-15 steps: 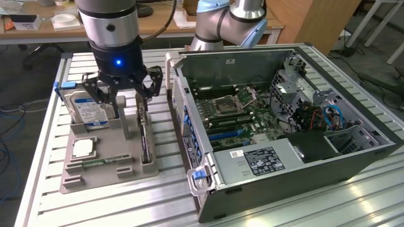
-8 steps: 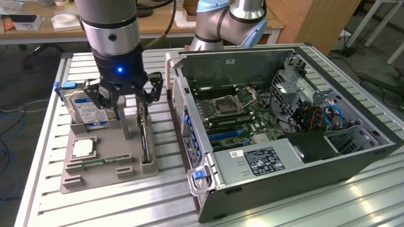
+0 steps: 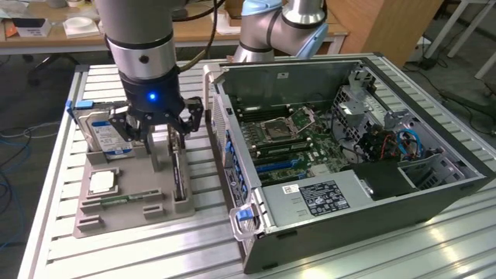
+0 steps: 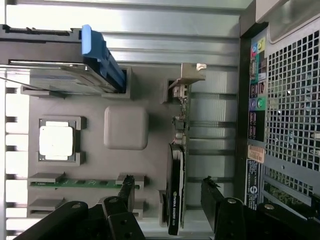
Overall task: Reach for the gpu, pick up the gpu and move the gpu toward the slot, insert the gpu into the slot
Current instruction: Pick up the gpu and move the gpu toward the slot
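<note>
You're holding the end effector open and empty just above the gpu, which is standing on edge in the grey holder, so you're best keeping the card centred between both fingers while lowering straight.

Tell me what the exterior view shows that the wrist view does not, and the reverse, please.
The exterior view adds the inside of the case: the motherboard, its socket and the blue slot; also the arm. The wrist view adds the coloured ports on the case's back panel. Both share the gpu standing on edge in the grey holder, the hard drive, the chip and the open gripper over the gpu.
</note>
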Controlling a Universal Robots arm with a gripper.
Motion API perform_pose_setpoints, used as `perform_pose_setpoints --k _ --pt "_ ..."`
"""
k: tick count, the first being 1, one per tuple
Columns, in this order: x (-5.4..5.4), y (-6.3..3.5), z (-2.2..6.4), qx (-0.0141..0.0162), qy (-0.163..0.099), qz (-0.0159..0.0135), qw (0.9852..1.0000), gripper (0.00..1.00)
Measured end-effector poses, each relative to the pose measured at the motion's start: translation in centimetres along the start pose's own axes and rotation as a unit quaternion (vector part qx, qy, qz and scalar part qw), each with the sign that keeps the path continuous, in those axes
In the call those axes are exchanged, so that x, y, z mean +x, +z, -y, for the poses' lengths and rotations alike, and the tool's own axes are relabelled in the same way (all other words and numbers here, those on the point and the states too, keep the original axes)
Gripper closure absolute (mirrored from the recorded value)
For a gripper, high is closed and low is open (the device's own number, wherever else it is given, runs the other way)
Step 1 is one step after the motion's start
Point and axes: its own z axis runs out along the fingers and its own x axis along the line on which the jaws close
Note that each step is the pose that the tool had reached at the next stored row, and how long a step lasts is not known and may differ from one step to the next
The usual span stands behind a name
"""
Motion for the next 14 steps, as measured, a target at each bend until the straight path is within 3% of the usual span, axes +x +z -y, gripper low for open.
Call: perform_pose_setpoints --k 14 --pt "-0.8 2.55 0.65 0.0 0.0 0.0003 1.0 0.35"
